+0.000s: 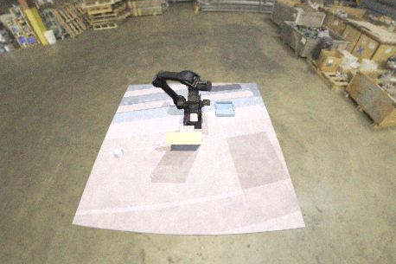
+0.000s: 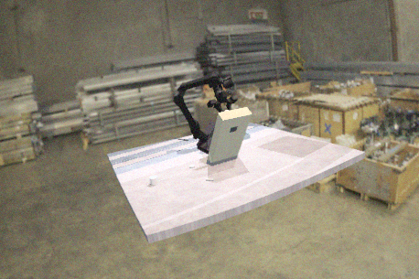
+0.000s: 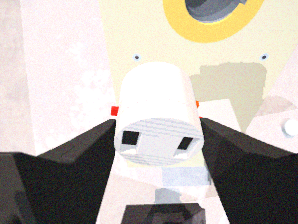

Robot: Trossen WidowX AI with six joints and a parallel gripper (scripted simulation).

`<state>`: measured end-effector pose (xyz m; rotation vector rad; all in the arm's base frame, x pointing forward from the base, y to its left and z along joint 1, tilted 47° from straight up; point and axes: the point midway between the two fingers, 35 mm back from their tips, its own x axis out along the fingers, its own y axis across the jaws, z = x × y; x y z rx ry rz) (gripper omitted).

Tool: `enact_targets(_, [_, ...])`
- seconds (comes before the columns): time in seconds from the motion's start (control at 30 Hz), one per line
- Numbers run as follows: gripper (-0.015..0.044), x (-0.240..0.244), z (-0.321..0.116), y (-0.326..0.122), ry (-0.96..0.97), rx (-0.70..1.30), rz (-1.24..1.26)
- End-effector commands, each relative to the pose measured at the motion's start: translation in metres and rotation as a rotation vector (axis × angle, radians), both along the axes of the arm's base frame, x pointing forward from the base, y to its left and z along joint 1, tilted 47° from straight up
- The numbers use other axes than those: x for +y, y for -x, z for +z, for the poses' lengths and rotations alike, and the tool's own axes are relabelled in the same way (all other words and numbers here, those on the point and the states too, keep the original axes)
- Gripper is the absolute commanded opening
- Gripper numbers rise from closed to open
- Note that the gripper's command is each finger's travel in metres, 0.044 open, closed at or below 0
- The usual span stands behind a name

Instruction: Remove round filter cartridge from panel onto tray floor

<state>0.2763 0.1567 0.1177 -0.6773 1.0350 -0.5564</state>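
Observation:
The white round filter cartridge (image 3: 157, 95) (image 1: 194, 118) is out of the panel, with its two dark slots facing the wrist camera. My gripper (image 3: 157, 126) is shut on its sides, near the slotted end. Small red bits show beside the cartridge. The service panel (image 1: 183, 138) (image 2: 225, 140) (image 3: 135, 32) leans upright, and its round socket with a yellow ring (image 3: 212, 33) shows empty at the top of the wrist view. The cartridge is on the robot's side of the panel, apart from the socket. The light blue tray (image 1: 225, 115) stands beside the arm, right of it in the top view.
A small white cup-like object (image 1: 118, 152) (image 2: 153, 181) stands on the table, left of the panel in the top view. A smaller white piece (image 1: 157, 143) (image 2: 192, 166) lies nearer the panel. The panel's upper edge is close to the arm.

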Motion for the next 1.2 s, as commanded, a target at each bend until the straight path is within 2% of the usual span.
enact_targets(0.0, [0.0, 0.016, -0.017, -0.003, -0.013, -0.008, 0.004])
enact_targets(0.17, [0.0, 0.029, -0.036, -0.005, -0.014, -0.009, 0.004])
enact_targets(0.27, [0.0, 0.023, -0.033, -0.002, -0.004, 0.022, 0.015])
enact_targets(1.03, [0.0, 0.141, -0.138, 0.113, -0.115, 0.766, 0.719])
enact_targets(1.17, [0.0, 0.148, -0.144, 0.122, -0.121, 0.809, 0.776])
